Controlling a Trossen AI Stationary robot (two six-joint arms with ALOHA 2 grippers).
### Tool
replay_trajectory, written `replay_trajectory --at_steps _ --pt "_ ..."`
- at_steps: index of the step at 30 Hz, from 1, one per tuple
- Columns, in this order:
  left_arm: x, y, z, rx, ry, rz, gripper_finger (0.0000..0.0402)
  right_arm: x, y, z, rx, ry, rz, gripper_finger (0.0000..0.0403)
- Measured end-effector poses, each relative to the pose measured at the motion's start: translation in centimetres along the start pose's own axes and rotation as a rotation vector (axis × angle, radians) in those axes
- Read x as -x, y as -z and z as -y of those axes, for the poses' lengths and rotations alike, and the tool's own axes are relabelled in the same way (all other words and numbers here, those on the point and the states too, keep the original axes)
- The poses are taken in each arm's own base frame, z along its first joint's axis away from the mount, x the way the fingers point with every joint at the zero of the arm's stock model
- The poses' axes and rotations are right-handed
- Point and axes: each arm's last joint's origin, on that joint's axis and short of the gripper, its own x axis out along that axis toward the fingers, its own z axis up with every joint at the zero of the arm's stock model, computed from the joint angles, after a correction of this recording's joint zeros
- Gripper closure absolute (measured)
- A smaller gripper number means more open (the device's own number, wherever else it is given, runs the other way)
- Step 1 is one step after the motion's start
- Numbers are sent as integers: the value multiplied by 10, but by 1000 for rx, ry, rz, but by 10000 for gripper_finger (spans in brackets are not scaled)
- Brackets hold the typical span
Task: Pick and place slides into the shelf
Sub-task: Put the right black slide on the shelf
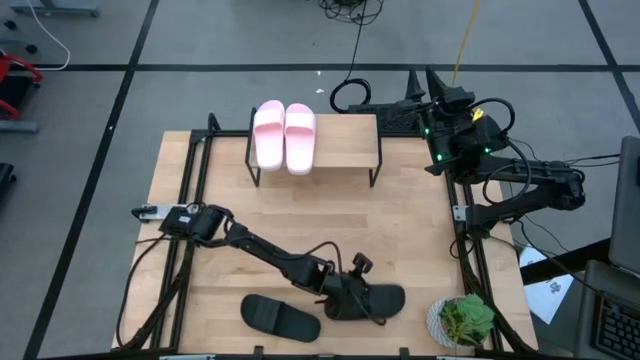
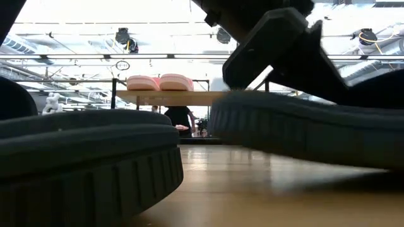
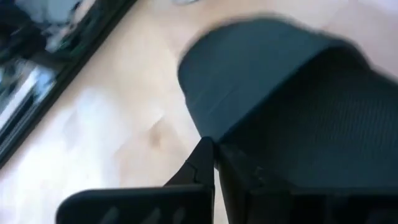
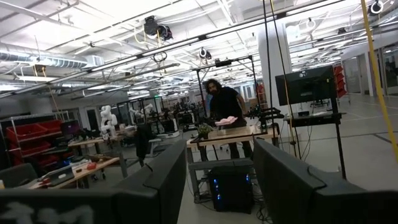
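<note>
We've got the left gripper (image 1: 350, 295) down at the near edge of the table (image 1: 400, 215), jaws pinched together on the edge of the black slide (image 1: 375, 298) it sits over. In the left wrist view the fingers (image 3: 208, 163) meet w/ almost no gap, right at the rim of the sole beside the strap, so we read it as a thin pinch on the edge, prob. because the strap is too wide to span. The slide is already coming off the wood; the low view shows a gap and a shadow under its sole.

That slide's long axis runs roughly left-right along the near edge, one end toward the plant (image 1: 466, 320) at the near right corner. The 2nd black slide (image 1: 280, 317) lies just to its left, apart from it, also lengthwise across the table, slightly angled.

The pink pair (image 1: 285, 136) already sits side by side on the shelf (image 1: 345, 140) at the far side, filling its left half, long axes running near-to-far. Right half is bare, so we'd judge that's where the black pair goes, turned to match.

Right gripper (image 1: 425, 85) waits off the far right corner, jaws partly open, holding nothing
</note>
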Motion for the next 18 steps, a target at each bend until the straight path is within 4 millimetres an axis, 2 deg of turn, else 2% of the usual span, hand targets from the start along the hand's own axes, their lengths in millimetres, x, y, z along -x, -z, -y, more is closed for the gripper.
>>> replay_trajectory --at_steps 4,8,18 --pt "17 -2 -18 91 -83 -51 400 0 0 0 -5 0 0 229" --pt "42 -9 -40 206 -197 -58 401 0 -2 1 -34 6 13 229" --pt "121 -19 -102 485 -651 -59 401 3 -26 16 -253 -3 150 229"
